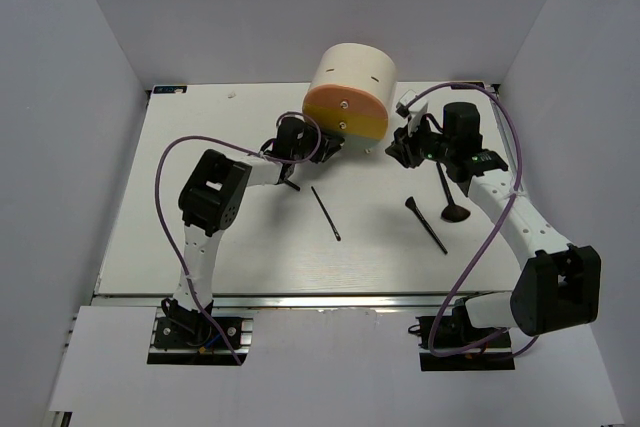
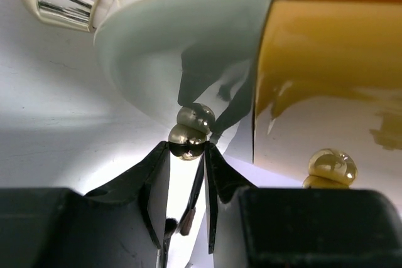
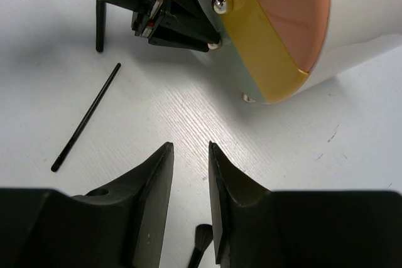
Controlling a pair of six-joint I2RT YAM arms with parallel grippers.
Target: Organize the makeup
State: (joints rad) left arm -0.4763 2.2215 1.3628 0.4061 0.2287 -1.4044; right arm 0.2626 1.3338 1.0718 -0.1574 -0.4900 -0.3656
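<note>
Makeup: slim black stick (image 1: 325, 213) mid-worktop (image 1: 220, 247), brushes (image 1: 428, 226) at 3 o'clock, all unsorted. Left end effector (image 2: 187, 148) pinches knob (image 2: 188, 135) of case (image 1: 350, 82) at 12 o'clock. Right end effector (image 3: 190, 155) spread, empty. Sorting seemingly barely begun.

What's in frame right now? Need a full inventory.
Case: 1, cream with orange and yellow drawer fronts, far centre of the table.
Brushes: 2, black, flared heads, right of centre; one lies diagonally, one is beside the right arm.
Slim stick: 1, black, table centre.
Small black piece: 1, by the left arm, too small to identify.
Table: 1, white.
Left gripper: 1, black, closed on a metallic drawer knob of the case.
Right gripper: 1, black, open and empty, right of the case.
</note>
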